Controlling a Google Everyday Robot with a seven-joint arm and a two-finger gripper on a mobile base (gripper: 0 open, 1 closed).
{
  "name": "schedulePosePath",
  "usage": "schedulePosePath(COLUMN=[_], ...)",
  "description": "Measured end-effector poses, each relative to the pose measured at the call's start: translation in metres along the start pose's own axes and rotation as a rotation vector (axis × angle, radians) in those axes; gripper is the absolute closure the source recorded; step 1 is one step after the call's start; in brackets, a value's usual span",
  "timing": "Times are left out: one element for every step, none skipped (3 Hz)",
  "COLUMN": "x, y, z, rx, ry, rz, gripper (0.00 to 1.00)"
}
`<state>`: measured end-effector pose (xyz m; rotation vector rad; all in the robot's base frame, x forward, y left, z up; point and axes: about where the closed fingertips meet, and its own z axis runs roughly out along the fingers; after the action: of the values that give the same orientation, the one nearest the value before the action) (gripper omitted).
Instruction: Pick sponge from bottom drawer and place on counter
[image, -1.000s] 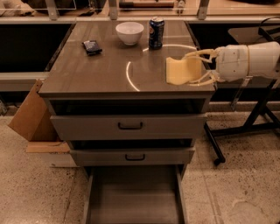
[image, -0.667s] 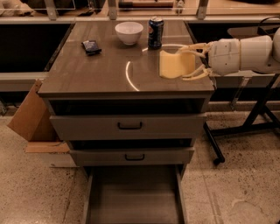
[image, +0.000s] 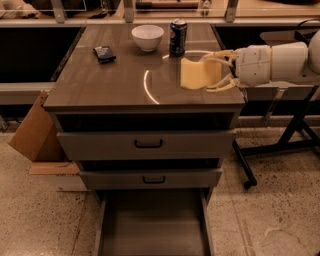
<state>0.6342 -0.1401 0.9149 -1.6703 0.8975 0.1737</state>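
Your end effector (image: 216, 73) is closed on the sponge (image: 196, 74), holding it just above the table (image: 100, 82) near the right edge, in front of the can (image: 177, 37). Open surface spreads leftward. The bottom drawer (image: 152, 225) stands pulled out.

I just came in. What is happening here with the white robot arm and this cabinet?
The white robot arm's tool holds a pale yellow soft sponge over the right side of the grey-brown wood-grain counter, near a dark soda can. The tool is closed on the sponge, so it is not yet released. The deep bottom drawer stands pulled open, with nothing visible inside.
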Motion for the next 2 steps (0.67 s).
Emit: schedulePosePath(x=[0.011,0.019], y=[-0.019,-0.05], z=[0.01,0.022], rx=[0.04,0.066], ry=[0.049,0.095], rz=[0.017,0.037], gripper=[1.0,1.0])
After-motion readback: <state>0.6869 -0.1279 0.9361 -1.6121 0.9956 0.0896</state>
